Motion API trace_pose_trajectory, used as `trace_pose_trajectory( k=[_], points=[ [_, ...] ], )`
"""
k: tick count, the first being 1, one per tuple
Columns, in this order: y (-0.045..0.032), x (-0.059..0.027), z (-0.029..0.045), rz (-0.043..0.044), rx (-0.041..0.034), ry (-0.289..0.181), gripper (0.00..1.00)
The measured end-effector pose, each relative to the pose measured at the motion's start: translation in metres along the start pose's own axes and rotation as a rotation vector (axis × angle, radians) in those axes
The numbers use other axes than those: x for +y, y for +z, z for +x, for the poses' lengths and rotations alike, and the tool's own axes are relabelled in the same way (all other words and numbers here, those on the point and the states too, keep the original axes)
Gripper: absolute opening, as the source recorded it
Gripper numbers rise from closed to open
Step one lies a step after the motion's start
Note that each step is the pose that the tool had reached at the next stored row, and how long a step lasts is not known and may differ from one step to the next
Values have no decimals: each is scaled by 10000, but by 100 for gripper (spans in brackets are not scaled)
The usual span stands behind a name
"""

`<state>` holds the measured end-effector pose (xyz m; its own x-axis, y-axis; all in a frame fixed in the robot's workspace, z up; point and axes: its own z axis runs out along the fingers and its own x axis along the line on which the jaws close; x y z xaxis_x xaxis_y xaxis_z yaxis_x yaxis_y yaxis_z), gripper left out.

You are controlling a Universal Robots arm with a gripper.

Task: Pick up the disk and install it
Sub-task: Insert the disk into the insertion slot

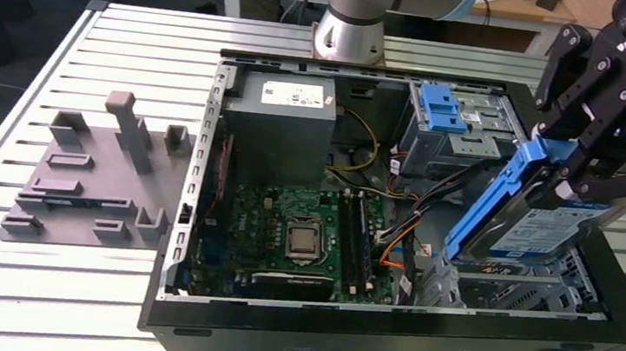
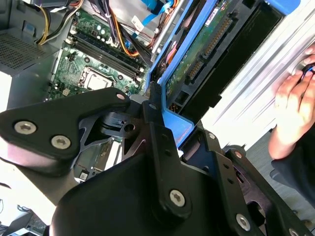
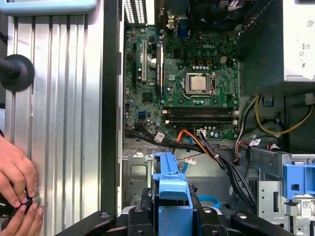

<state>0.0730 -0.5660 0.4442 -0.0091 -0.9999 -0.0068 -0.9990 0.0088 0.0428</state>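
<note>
The disk point(image 1: 538, 227) is a silver drive with a white-and-blue label and blue carrier rails. It hangs tilted on edge over the open computer case point(image 1: 388, 345), at the exterior view's right. My gripper point(image 1: 576, 164) is shut on its upper end. The disk's lower end is just above a metal bay point(image 1: 511, 288) in the case's near right corner. In the second wrist view the disk's green underside point(image 2: 206, 54) shows beyond my gripper point(image 2: 162, 118). In the first wrist view the blue carrier point(image 3: 171, 189) sits between my fingers point(image 3: 142, 216).
Inside the case are a grey power-supply box point(image 1: 283, 124), a motherboard point(image 1: 296, 230), loose cables point(image 1: 400, 237) and a drive cage with a blue latch point(image 1: 450, 118). A grey fixture plate point(image 1: 92, 178) lies on the slatted table. A person's hand point(image 3: 17, 174) rests beside the case.
</note>
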Motion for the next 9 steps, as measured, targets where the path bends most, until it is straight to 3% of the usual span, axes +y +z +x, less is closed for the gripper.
trace_pose_trajectory(
  k=[9],
  points=[
    [16,-52,0,0,-1,0,36]
  ],
)
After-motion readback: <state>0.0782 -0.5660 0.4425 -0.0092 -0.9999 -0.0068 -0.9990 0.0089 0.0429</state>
